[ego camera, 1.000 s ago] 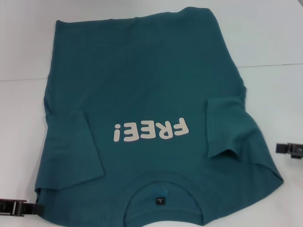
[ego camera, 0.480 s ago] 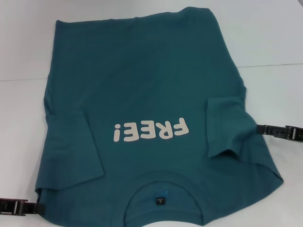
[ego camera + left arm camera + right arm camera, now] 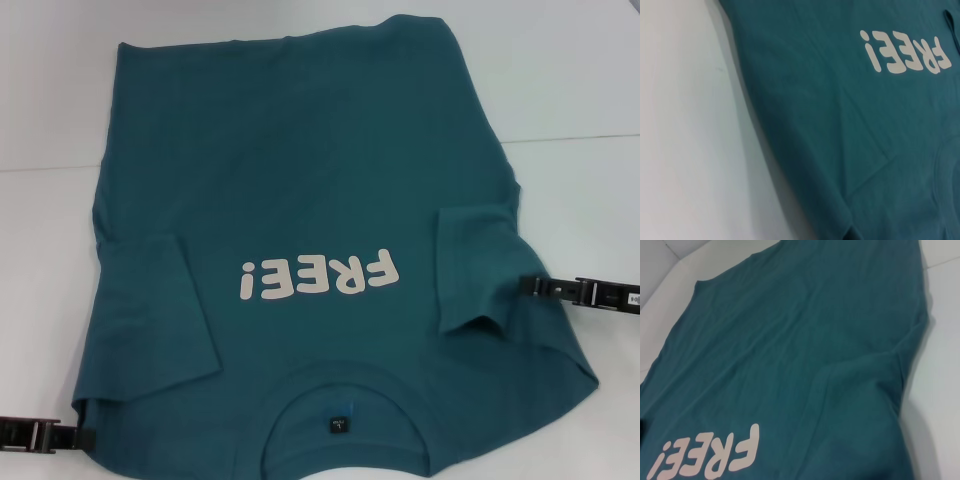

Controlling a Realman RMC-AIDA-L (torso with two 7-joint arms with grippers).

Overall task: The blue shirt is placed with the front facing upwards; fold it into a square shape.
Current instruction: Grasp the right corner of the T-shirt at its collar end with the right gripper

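Observation:
The blue shirt (image 3: 320, 180) lies face up on the white table (image 3: 580, 70), collar (image 3: 345, 388) nearest me and its pale "FREE!" print (image 3: 318, 277) showing. Both short sleeves are folded inward, one on the left (image 3: 150, 310) and one on the right (image 3: 480, 270). My left gripper (image 3: 82, 438) sits low at the shirt's near left shoulder edge. My right gripper (image 3: 532, 287) reaches in from the right and meets the shirt's side edge beside the folded sleeve. The wrist views show only the shirt (image 3: 840, 125) (image 3: 790, 340) and bare table.
White tabletop surrounds the shirt on the left, right and far sides. A thin seam line (image 3: 575, 137) crosses the table behind the shirt's middle. The hem (image 3: 290, 40) lies at the far end.
My right gripper has come in from the far right edge of the view leftward to the shirt's side edge. The left gripper and the shirt have stayed put.

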